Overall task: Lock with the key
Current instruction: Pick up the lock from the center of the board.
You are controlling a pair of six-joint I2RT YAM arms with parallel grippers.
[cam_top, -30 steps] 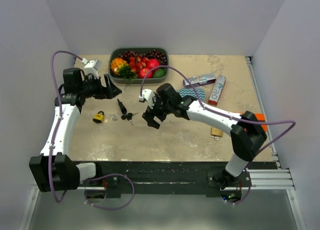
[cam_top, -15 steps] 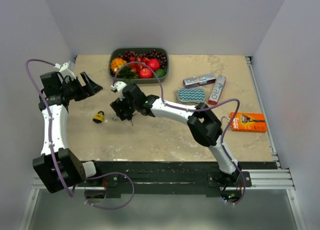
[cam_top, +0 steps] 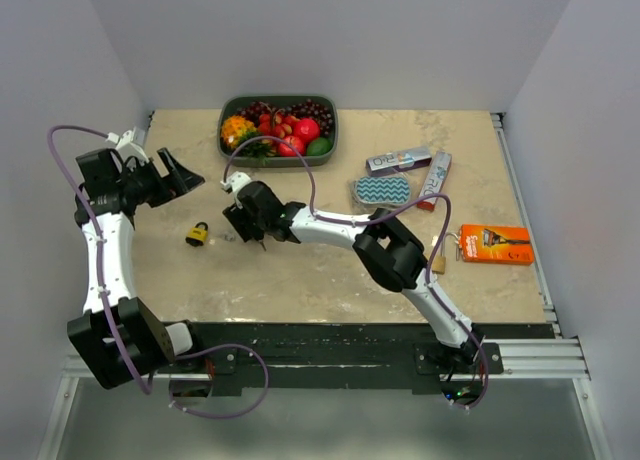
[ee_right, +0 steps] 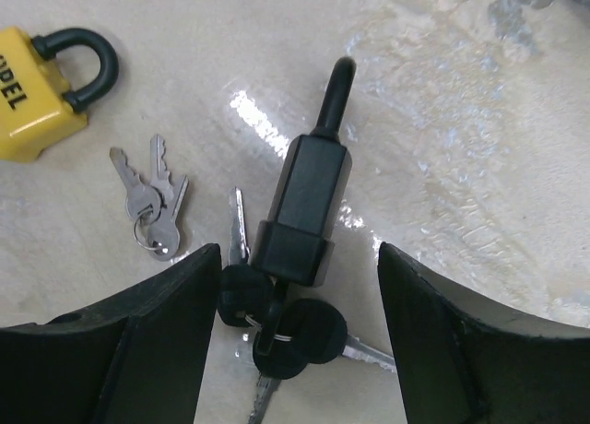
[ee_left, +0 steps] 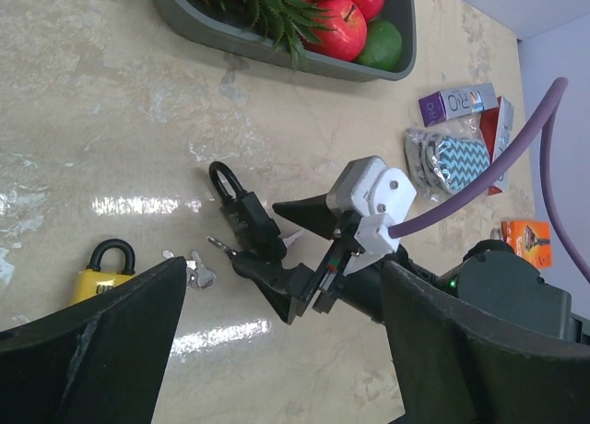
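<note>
Now we hang our right pincer (ee_right: 295,251), wide open and empty, astride the black padlock (ee_right: 309,203) and keys (ee_right: 288,330) on the surface (ee_right: 461,92) to grasp them, our open, empty left pincer (cam_top: 185,172) aside for room.

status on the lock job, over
Right gripper open over black padlock and black keys. Left gripper open, empty, off left. Yellow padlock, silver keys close by.
</note>
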